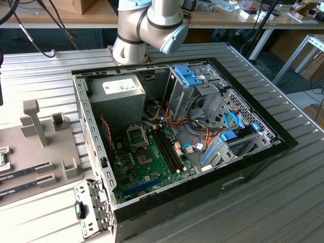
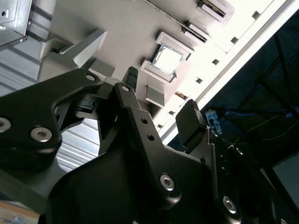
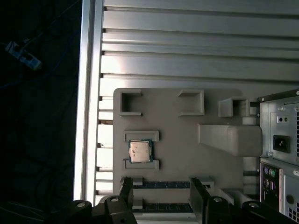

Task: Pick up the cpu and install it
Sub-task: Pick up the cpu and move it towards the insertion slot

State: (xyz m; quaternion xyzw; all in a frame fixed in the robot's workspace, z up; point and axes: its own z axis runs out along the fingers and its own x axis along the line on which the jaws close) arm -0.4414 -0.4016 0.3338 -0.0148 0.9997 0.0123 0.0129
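- gripper [image 3: 162, 198] partly open, holding nothing; it hangs over the grey fixture [image 3: 177, 154]
- cpu [image 3: 139, 151] lies flat in its cradle on that fixture; in the exterior view, the fixture sits at nine o'clock of the computer case [image 1: 177, 195]

Open computer case [image 1: 177, 202] beside grey fixture plate [image 1: 23, 152] on slatted table [image 1: 253, 212].

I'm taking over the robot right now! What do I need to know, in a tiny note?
The gripper hovers over the grey tray, fingers open, holding nothing.
The cpu lies flat in its square holder on that tray, clear of the fingers.
Done: nothing grabbed yet.
Left: the cpu is not picked up and not in the open computer case.
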